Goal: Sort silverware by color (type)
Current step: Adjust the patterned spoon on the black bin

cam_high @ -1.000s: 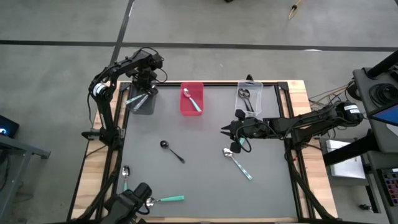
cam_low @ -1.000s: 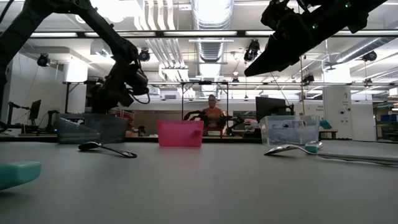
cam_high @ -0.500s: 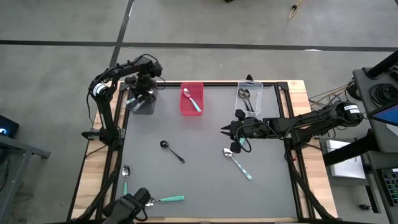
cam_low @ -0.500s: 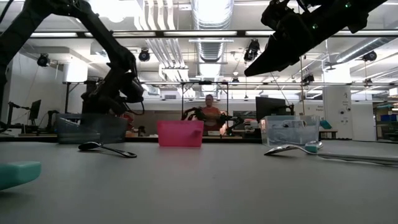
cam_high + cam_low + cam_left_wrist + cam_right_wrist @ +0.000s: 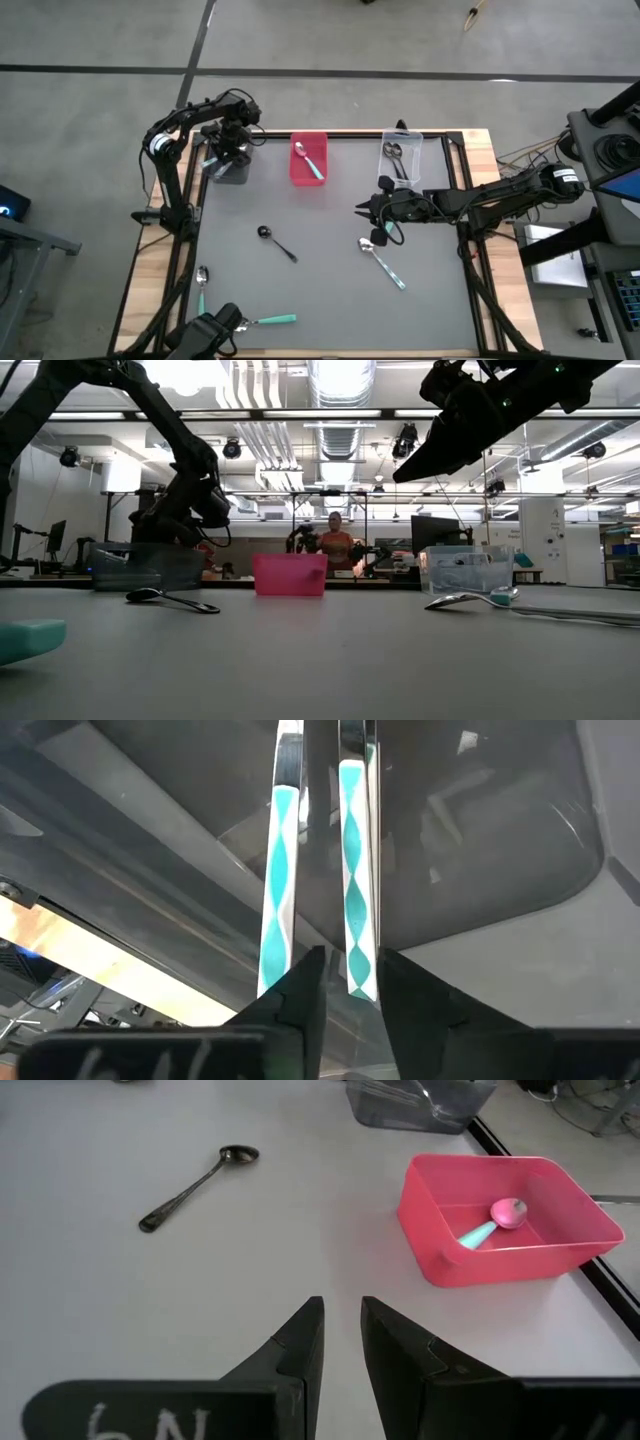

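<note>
My left gripper (image 5: pixel 230 152) hangs over the grey bin (image 5: pixel 235 172) at the table's far left, pointing steeply down. Two spoons with pale teal-patterned handles (image 5: pixel 278 870) (image 5: pixel 355 870) lie in that bin, leaning on its wall (image 5: pixel 500 840). The free end of one handle (image 5: pixel 360 982) stands in the narrow gap of the left gripper (image 5: pixel 350 970). My right gripper (image 5: pixel 362 210) hovers above the table's middle right, open by a narrow gap (image 5: pixel 342 1325), with nothing in it. A black spoon (image 5: pixel 277 243) and a teal-handled spoon (image 5: pixel 383 264) lie flat on the mat. My left gripper comes at the patterned handle from above, slanting down, with the handle's free end (image 5: pixel 360 982) between its fingertips. I cannot tell whether the fingers touch it. The spoon rests in the grey bin.
A red bin (image 5: pixel 308 172) holds a teal-handled spoon (image 5: pixel 490 1225). A clear bin (image 5: pixel 400 150) at the far right holds two dark spoons. Near the front left lie a pale-handled spoon (image 5: pixel 202 283) and a teal-handled one (image 5: pixel 268 320). A person stands in the room behind the table.
My left gripper has sunk toward the grey bin, coming slightly toward the table's near edge, and has then kept still. My right arm has not moved.
</note>
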{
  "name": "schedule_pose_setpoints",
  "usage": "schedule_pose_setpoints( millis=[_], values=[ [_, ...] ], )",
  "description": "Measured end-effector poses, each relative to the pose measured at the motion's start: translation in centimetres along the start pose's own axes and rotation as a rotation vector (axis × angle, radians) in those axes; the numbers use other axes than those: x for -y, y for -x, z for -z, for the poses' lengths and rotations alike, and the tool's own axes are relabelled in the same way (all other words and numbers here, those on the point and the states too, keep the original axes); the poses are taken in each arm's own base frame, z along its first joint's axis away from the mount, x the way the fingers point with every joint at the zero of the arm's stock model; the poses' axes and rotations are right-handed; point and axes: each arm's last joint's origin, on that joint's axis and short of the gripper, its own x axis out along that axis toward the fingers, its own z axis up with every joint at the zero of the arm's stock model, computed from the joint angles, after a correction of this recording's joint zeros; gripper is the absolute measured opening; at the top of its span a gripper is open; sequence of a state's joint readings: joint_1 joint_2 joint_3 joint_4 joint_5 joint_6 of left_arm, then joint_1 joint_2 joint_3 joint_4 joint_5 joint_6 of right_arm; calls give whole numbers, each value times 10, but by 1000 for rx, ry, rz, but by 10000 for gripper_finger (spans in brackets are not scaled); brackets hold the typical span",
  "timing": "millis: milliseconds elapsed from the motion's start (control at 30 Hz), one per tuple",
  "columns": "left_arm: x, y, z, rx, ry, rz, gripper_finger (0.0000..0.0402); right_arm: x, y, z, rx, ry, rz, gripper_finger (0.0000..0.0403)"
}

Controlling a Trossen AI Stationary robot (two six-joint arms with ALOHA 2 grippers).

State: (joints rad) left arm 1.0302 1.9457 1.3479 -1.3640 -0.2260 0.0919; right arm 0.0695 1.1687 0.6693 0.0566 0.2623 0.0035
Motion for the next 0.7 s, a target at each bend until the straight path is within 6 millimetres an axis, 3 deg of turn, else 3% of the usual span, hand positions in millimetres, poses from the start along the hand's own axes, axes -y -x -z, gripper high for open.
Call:
schedule_pose_setpoints(
  millis=[267,700],
  values=[
    [0,0,0,-1,4,0,6,0,0,0,0,0,0,61],
    [0,0,1,-14,4,0,0,0,0,0,0,0,0,61]
  ],
)
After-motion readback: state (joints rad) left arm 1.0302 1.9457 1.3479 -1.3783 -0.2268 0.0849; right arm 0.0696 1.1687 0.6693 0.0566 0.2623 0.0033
